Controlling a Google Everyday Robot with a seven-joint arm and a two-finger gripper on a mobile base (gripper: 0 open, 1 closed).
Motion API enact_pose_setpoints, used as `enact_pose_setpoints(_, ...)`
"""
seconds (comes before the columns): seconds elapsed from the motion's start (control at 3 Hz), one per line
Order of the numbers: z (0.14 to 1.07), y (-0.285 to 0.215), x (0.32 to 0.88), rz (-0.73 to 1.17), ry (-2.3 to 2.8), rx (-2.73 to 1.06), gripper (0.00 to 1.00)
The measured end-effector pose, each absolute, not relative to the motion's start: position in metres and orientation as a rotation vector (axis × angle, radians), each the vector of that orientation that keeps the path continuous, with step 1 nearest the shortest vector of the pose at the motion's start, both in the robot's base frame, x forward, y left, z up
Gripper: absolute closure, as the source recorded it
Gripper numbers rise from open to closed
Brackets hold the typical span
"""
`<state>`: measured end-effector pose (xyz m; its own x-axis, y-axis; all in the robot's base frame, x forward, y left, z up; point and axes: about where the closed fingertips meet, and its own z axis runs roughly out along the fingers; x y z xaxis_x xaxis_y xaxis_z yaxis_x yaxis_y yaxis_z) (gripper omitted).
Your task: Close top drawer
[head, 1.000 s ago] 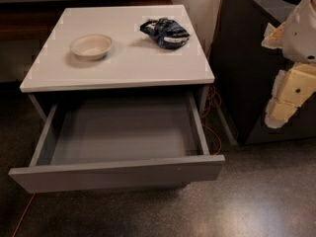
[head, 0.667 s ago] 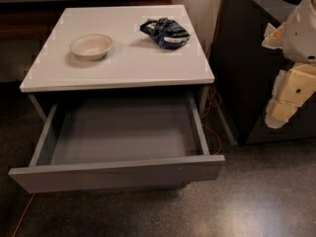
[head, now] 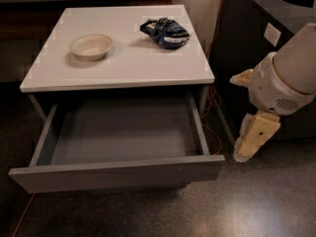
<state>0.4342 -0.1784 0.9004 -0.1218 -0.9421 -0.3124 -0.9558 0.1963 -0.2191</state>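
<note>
Nearest the camera, a dark speckled floor [head: 256, 206] runs under the scene. Just above it stands the top drawer [head: 118, 174], pulled well out from under the table. Its long flat grey front panel faces the camera and has no handle. Behind the panel the shallow grey box lies open to view, with its bottom and both side walls showing. The rear part is tucked in shadow beneath the tabletop.

Off to the right, level with the drawer's front corner but apart from it, hangs the gripper [head: 256, 136]. It has two tan fingers spread apart, one pointing left and one down toward the floor from a bulky white wrist. It touches nothing, and it is wide open. Thin orange cables [head: 213, 100] trail between the table leg and the arm.

Farther back, the white tabletop [head: 123, 68] carries a small pale bowl [head: 91, 46] on its left side. A crumpled dark blue bag [head: 164, 32] lies toward its right rear, well apart from the bowl. A dark cabinet [head: 242, 38] stands to the right of the table, with a light wall plate [head: 272, 34] on its side.
</note>
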Motion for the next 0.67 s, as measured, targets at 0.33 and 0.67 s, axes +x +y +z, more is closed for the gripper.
enact_pose_setpoints(0.33, 0.851, -0.152, 0.423, 0.152, 1.999, -1.850, 0.00)
enact_pose_setpoints(0.67, 0.822, -0.138, 0.415, 0.203, 1.934, -1.896, 0.00)
